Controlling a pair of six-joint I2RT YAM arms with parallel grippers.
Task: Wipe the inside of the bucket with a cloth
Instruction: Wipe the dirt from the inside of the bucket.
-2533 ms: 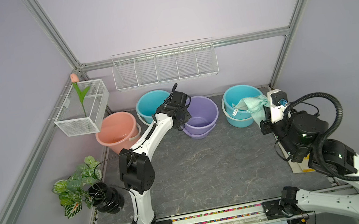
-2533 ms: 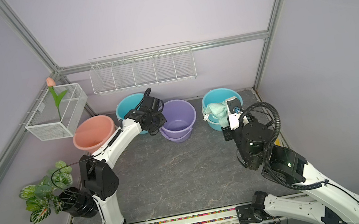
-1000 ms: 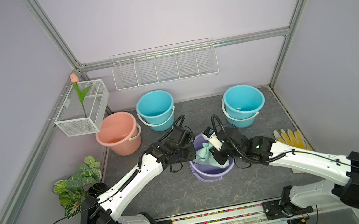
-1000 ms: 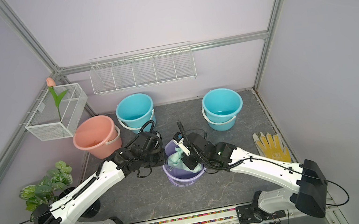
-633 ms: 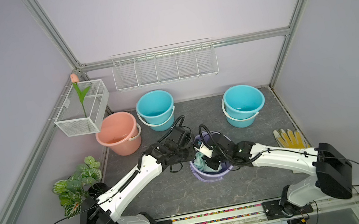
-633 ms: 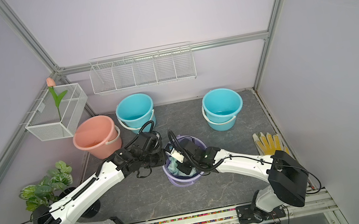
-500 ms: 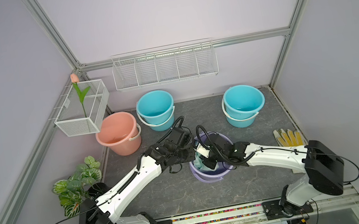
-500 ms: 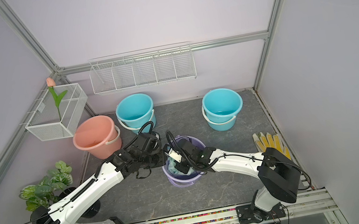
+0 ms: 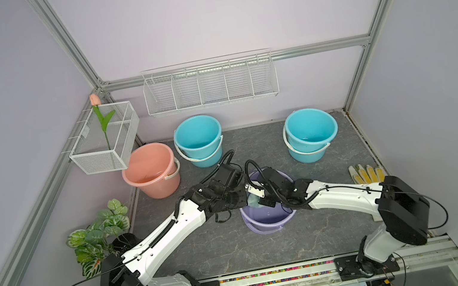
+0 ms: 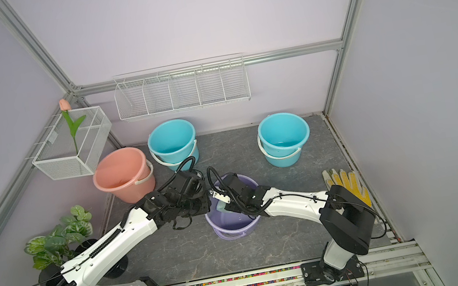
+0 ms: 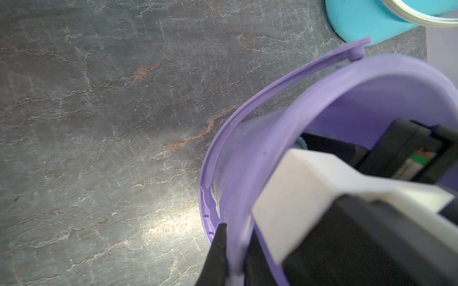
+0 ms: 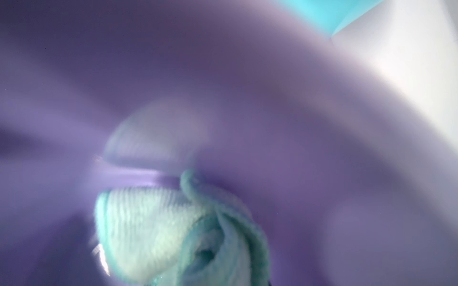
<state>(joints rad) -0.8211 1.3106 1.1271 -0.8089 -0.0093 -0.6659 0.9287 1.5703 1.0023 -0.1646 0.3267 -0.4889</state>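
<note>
The purple bucket stands in the middle of the dark floor. My left gripper is shut on its rim, one finger outside the wall and one inside. My right gripper reaches down into the bucket from the right and is shut on the mint-green cloth. In the right wrist view the bunched cloth lies against the bucket's inner wall and hides the fingers.
A pink bucket and a teal bucket stand at the back left, another teal bucket at the back right. A yellow glove lies at the right, a potted plant at the left. Wire baskets hang on the walls.
My right gripper has gone from the teal bucket at the back right down inside the purple bucket with the cloth, shifting toward the bucket's left wall. The left gripper has kept its hold on the rim.
</note>
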